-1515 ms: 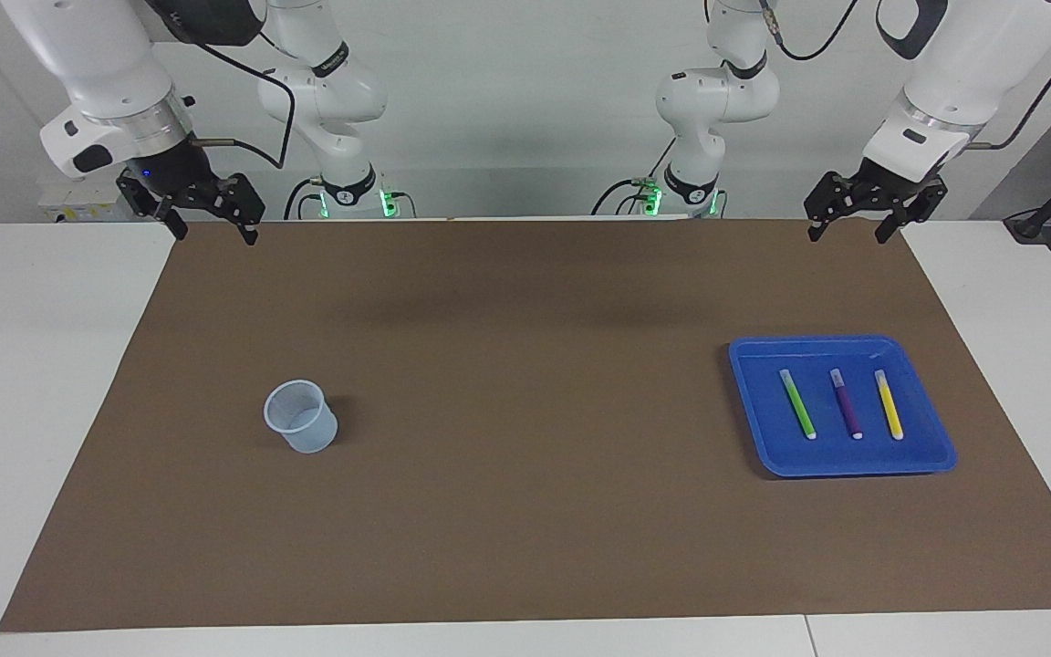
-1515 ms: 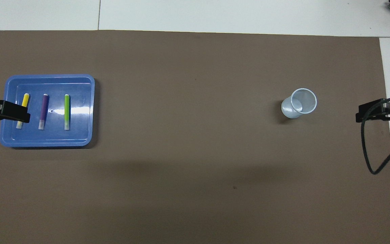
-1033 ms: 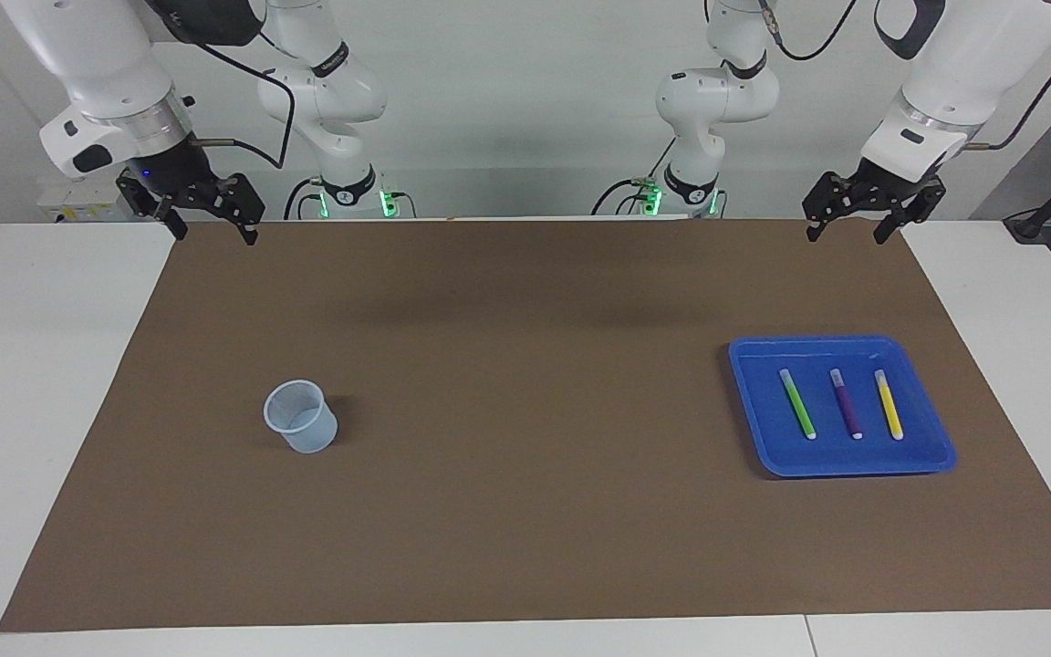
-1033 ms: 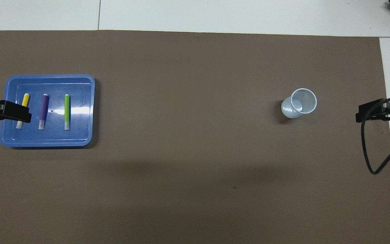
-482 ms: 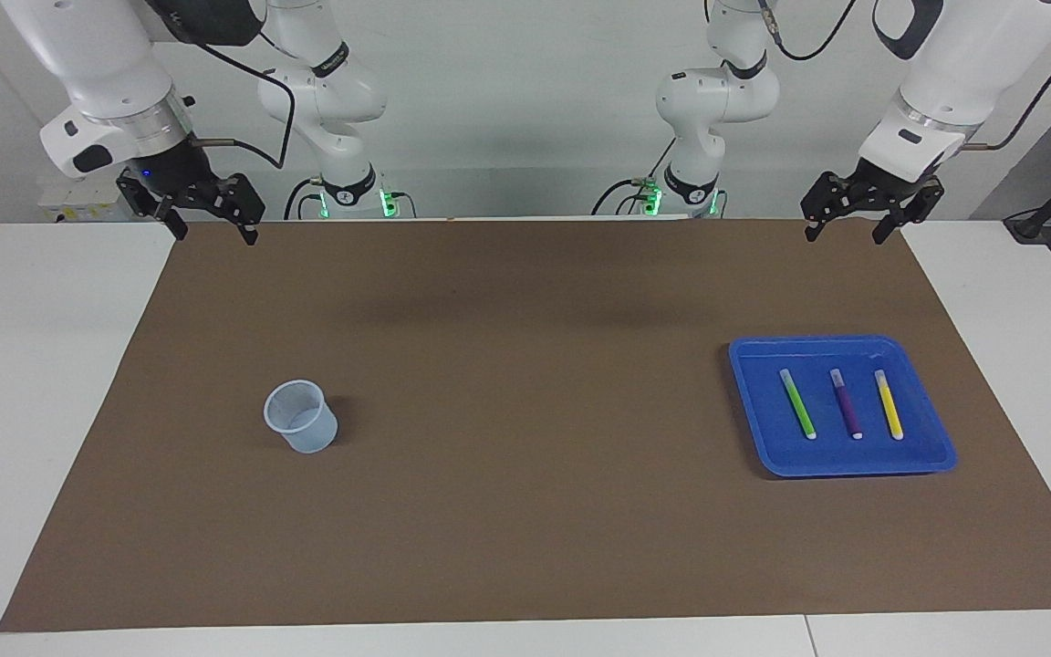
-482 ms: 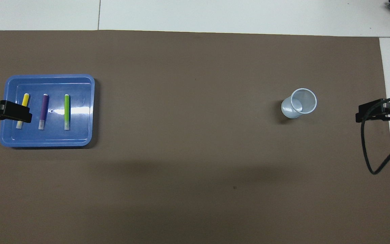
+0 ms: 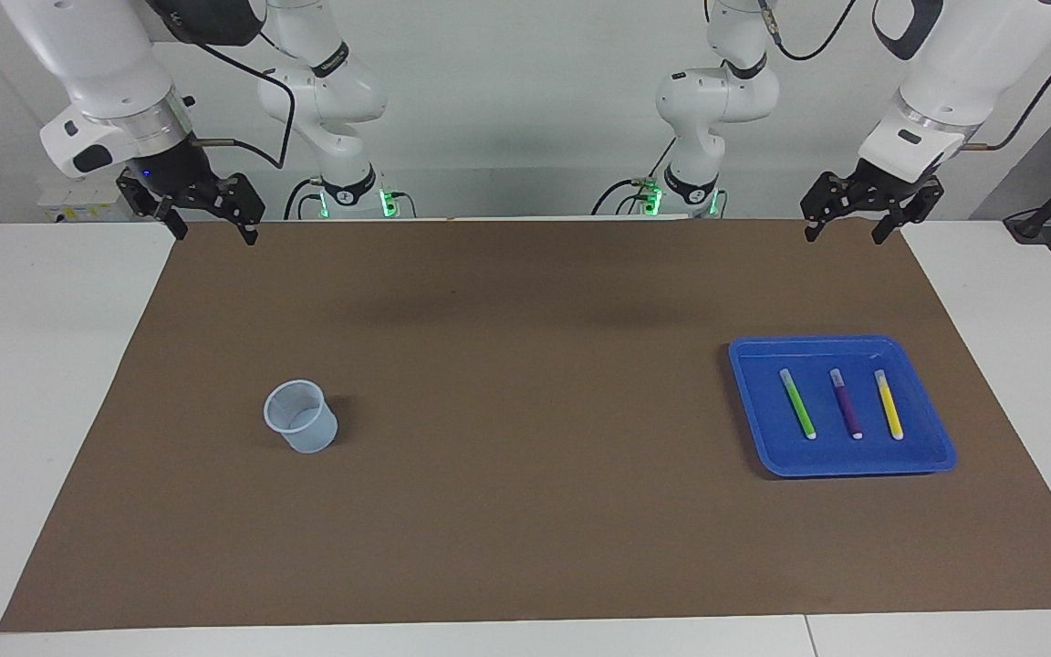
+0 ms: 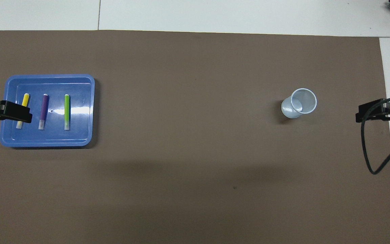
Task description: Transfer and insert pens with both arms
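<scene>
Nothing transferred yet. All 3 pens lying side by side in the blue tray (image 7: 931, 461) toward the left arm's end of the table: green pen (image 7: 797, 403), purple pen (image 7: 846, 402), yellow pen (image 7: 889, 403), none touching another. Clear plastic cup (image 7: 301, 417) standing upright on the brown mat (image 7: 525, 529) toward the right arm's end, well apart from the tray, with nothing in it. Left gripper (image 7: 857, 222) raised over the mat's edge at the robots' end, fingers spread wide, holding nothing. Right gripper (image 7: 206, 220) likewise raised at its own corner, spread wide, holding nothing. Left to do, by the look of it: every pick, every handover, every insertion into the cup.
</scene>
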`<state>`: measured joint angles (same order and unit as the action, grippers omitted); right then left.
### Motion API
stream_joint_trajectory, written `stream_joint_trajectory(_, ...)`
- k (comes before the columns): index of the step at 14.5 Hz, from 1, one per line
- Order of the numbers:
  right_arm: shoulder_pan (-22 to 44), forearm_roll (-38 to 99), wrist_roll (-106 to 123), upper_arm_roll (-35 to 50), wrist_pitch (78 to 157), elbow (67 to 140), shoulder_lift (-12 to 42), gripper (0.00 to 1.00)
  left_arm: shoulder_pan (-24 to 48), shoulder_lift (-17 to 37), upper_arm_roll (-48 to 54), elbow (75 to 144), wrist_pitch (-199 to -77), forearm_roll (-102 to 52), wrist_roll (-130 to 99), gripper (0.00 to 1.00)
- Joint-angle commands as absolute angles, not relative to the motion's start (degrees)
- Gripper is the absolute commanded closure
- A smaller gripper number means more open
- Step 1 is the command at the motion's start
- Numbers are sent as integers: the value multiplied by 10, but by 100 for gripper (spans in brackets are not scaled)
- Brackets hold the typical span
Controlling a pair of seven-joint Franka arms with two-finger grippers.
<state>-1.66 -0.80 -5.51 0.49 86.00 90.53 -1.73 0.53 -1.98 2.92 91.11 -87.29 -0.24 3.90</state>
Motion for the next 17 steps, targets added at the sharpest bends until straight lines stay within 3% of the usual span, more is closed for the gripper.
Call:
stream_joint_trajectory(1,-22,-9,-43,8,858,904,-20,0,12,-33,24,922,-878,-9,34,0)
stream_joint_trajectory(10,-22,-9,-43,8,858,904,-20,0,12,-34,23,932,-912,-8,26,0)
stream_joint_trajectory(17,-22,-9,-43,8,858,904,-20,0,6,-16,24,1015,-1062,-4,30,0)
